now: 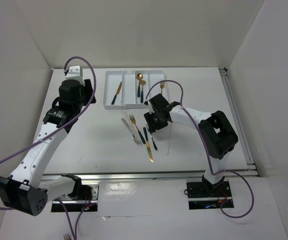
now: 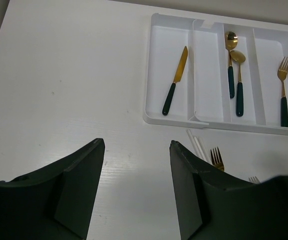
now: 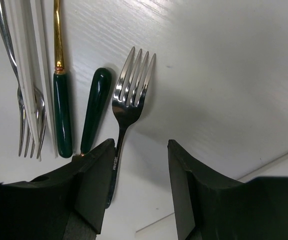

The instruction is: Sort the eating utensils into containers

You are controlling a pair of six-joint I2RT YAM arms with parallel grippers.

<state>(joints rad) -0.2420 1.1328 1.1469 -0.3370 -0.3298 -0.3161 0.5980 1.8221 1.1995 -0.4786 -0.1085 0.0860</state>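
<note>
White table (image 1: 93,145) surface runs open across the left half, from the left wall to the loose cutlery near the middle. It opens again on the right as far as the metal rail (image 1: 237,120) along that edge. A shallow white rectangular plastic tray (image 2: 169,119) with four long compartments sits at the table's far edge, close to the back wall. Its leftmost compartment holds a gold knife with a dark teal handle (image 2: 176,80). The third from the left holds two gold spoons with teal handles (image 2: 235,75) side by side, and the rightmost holds a gold fork with a teal handle (image 2: 283,90).

The unsorted pieces lie packed together near the tray's near rim, roughly parallel with only narrow gaps between them. The right arm (image 1: 194,116) hangs low over this group with its jaws spread and nothing pinched. A plain silver fork (image 3: 132,85) points its tines away from the wrist. Its handle runs back into the gap, close beside one finger (image 3: 96,185). Next to it lie a gold knife with a dark teal handle (image 3: 96,107), a gold utensil with a teal handle (image 3: 59,100), thin white sticks (image 3: 26,60) and a second silver fork (image 3: 23,120).

The left arm (image 1: 38,150) holds its jaws spread and gripping nothing above bare table, near and to the left of the tray's near left corner.
</note>
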